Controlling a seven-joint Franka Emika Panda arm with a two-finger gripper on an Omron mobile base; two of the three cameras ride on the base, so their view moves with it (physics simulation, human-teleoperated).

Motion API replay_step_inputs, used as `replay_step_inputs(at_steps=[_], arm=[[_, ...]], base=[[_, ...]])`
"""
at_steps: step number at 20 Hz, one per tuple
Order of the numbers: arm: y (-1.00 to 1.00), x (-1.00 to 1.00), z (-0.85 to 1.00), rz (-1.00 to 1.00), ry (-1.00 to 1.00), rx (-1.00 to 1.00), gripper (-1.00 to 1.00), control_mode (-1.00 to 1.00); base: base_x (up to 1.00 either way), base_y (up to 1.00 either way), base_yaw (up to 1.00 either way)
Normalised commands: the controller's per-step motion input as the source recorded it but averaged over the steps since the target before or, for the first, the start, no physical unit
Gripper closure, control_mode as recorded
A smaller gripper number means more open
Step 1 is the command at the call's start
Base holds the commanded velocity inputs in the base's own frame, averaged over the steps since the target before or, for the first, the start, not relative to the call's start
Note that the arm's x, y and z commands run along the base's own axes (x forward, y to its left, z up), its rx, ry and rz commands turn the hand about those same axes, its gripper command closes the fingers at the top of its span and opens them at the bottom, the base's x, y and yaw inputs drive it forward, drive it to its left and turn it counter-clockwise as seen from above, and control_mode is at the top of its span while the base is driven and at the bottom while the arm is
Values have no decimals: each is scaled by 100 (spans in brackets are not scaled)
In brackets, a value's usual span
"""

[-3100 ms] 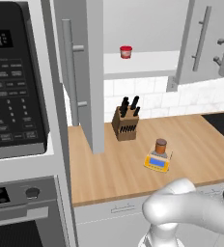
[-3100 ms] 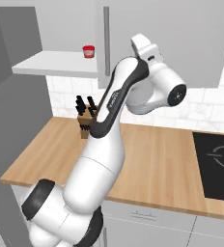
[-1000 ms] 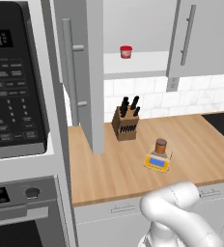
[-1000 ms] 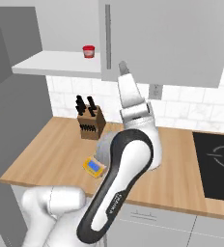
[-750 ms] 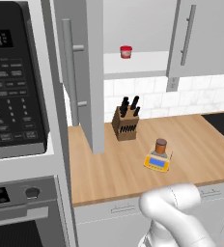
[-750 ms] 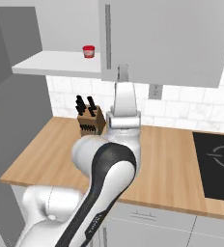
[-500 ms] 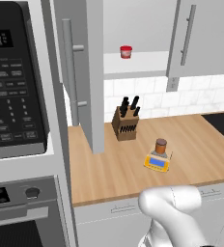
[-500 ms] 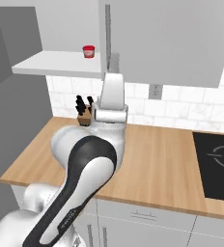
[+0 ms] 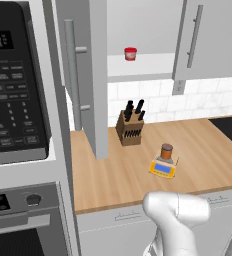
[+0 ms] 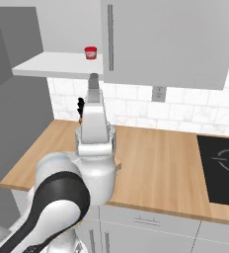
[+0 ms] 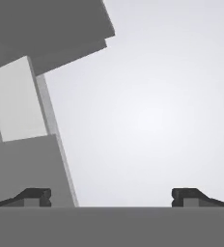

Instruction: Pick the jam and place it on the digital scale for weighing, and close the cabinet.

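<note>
The jam (image 9: 166, 151), a small jar with a dark lid, stands upright on the yellow digital scale (image 9: 162, 169) on the wooden counter (image 9: 113, 180). Above it, the grey cabinet has its left door (image 9: 90, 75) swung open toward me and its right door (image 9: 208, 40) shut. In the right base view my arm (image 10: 94, 123) rises in front of the counter and hides the jam and the scale; the cabinet shelf (image 10: 52, 65) shows above it. In the hand view my gripper (image 11: 111, 195) is open with nothing between its fingertips (image 11: 36, 195), facing grey cabinet panels and a pale surface.
A short red jar (image 9: 130, 53) sits on the cabinet shelf. A knife block (image 9: 130, 128) stands against the tiled wall behind the scale. The black microwave (image 9: 15, 90) fills the left side. A stovetop (image 10: 222, 168) lies at the counter's right end.
My arm has swung leftward across the right base view, now covering the knife block and scale there. The jam, scale and left cabinet door have not moved, but the right door has swung shut. The gripper stays open.
</note>
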Motion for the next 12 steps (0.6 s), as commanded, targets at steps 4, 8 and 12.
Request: replay_step_inputs(at_steps=[4, 8, 12], arm=[[62, -56, -76, 3, -19, -11, -100, -100], [48, -64, -9, 0, -5, -1, -100, -100], [91, -50, -36, 0, -5, -7, -100, -100]], base=[[0, 0, 0], [0, 0, 0], [0, 0, 0]])
